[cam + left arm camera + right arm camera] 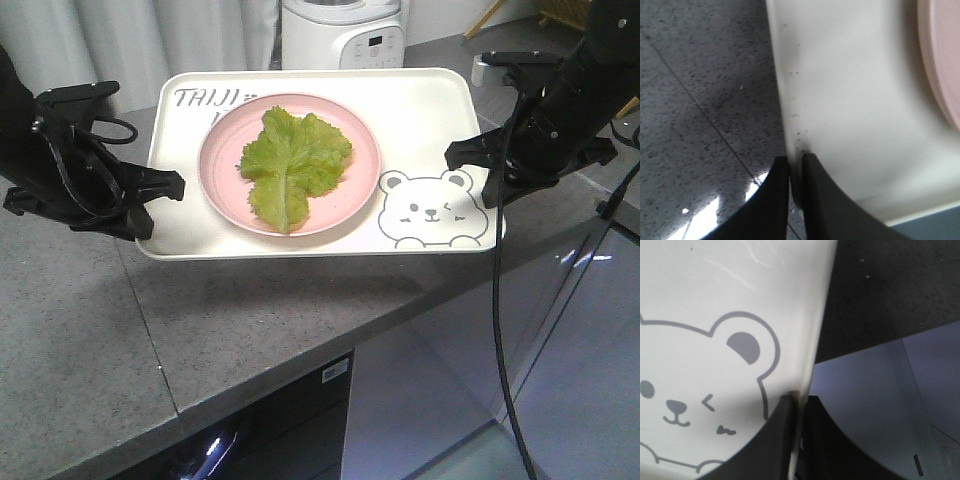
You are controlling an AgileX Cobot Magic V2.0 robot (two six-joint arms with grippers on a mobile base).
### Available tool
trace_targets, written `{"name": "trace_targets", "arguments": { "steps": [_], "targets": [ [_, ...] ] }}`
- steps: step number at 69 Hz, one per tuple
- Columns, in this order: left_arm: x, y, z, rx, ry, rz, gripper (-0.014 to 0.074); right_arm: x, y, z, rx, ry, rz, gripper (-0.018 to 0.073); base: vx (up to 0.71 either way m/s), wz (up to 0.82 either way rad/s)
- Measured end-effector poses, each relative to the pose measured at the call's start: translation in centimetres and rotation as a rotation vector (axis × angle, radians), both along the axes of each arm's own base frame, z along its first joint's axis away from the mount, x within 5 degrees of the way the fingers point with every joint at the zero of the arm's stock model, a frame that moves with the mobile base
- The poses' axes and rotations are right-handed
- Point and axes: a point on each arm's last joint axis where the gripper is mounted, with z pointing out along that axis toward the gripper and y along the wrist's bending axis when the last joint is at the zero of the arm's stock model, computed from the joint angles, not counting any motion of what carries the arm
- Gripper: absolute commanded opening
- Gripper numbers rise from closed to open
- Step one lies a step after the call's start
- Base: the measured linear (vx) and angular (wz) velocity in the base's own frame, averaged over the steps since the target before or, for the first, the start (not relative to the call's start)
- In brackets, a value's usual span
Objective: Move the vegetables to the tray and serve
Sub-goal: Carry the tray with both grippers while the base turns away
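left hand (168,188) and right hand (462,156) pinched the tray's (425,105) end rims; likely stiff and light, with the plate (225,190) between them prone to sliding.

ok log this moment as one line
left hand: shut on tray | right hand: shut on tray | lettuce leaf: on pink plate | pink plate: on tray

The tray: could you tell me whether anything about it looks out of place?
The tray is clamped at both side rims by the left hand and right hand, and its corner beside the bear drawing juts past the counter edge. Dark specks dot its left rim.
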Motion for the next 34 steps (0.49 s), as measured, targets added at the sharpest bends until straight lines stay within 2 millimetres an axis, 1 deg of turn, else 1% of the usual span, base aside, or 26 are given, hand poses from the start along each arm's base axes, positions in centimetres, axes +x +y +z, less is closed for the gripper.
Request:
{"name": "trace_targets", "arguments": {
  "steps": [34],
  "targets": [
    [0.0, 0.0, 0.0, 0.0, 0.0, 0.0, -0.0008, 0.0, 0.0, 0.0, 0.0, 0.0, 0.0, -0.0004, -0.02, -0.29]
  ]
}}
